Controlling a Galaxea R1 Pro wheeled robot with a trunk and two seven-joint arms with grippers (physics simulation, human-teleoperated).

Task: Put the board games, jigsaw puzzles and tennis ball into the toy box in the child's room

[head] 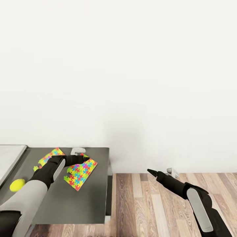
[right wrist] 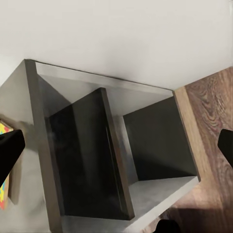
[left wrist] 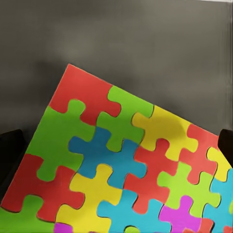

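While the left fingers (head: 86, 159) hovered just above the nearer puzzle (head: 80, 171), spread wide (dark tips sat at both edges of the left wrist view, nothing between), the sheet lay flat on the dark tabletop (head: 82, 200), directly beneath them, one corner pointing toward the wall. A second puzzle (head: 49, 157) lay beside it, the ball (head: 17, 185) near the left forearm. Right fingers (head: 152, 172) hung over the floor, well apart; spread too, holding nothing. Left arm was clearly nearer.
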